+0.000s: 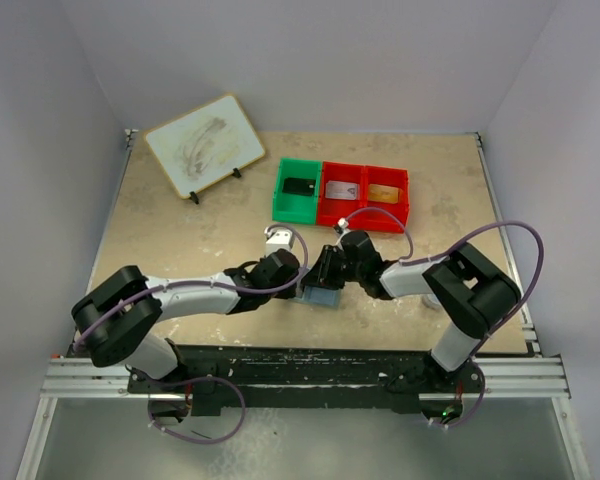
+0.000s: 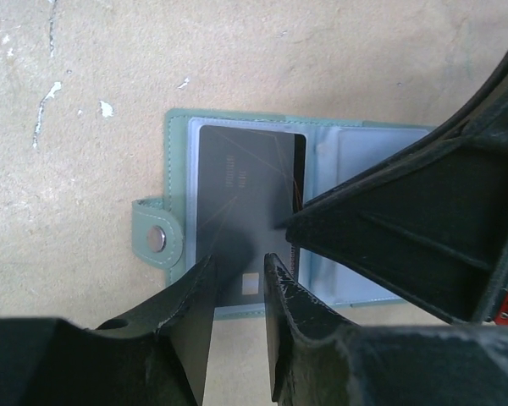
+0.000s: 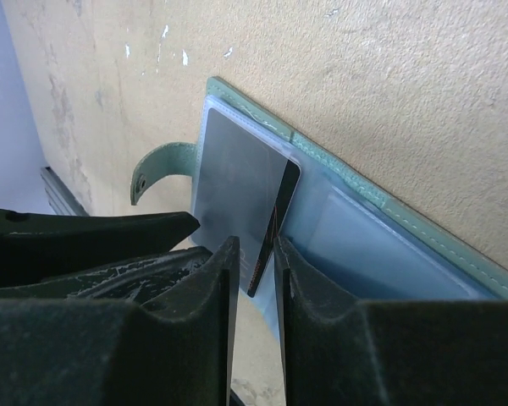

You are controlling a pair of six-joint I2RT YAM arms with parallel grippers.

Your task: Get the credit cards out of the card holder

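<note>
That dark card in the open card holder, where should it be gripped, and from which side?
Pinch the dark card at its black-striped long edge by the fold of the card holder. It is thin and flat, but that edge looks lifted off the sleeve. Come from its near end, fingers straddling the edge, as the right gripper does.

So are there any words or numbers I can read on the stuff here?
Nothing here can be read for sure.
On the dark card in the card holder: faint print, too blurred to read.
On the three cards in the bins: too small to read.
On the white board: only grey smudges, no words.
</note>
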